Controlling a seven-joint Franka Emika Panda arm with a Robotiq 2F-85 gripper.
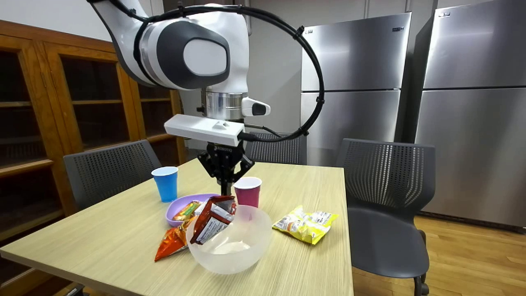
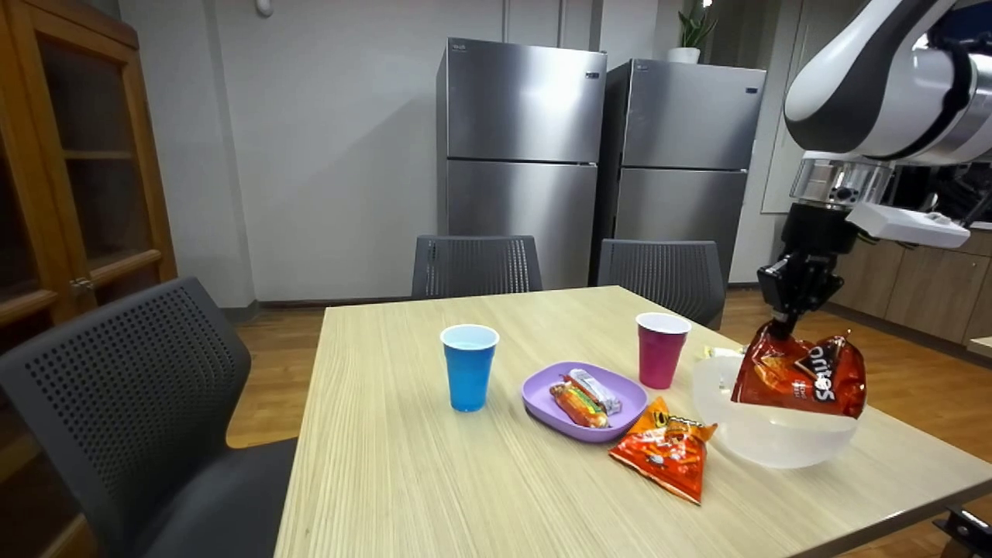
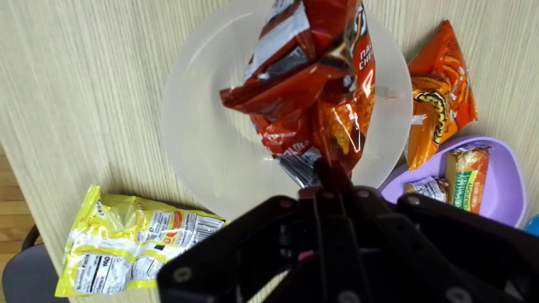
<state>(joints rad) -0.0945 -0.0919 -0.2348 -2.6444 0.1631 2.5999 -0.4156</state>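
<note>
Robotiq gripper [image 1: 226, 191] pinches a red Doritos bag [image 2: 802, 377], likely light, slick and crushable, by one end, probably its safest hold, over a frosted bowl [image 1: 236, 263].

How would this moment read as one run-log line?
pincer: gripping red bag; below bag: cloudy bowl; beside bowl: orange bag, yellow bag

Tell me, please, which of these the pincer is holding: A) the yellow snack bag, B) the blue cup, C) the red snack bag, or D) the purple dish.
C: the closed pincer grips the red snack bag by its upper part, as both exterior views show, while the yellow snack bag and the blue cup rest on the table apart from it.
</note>
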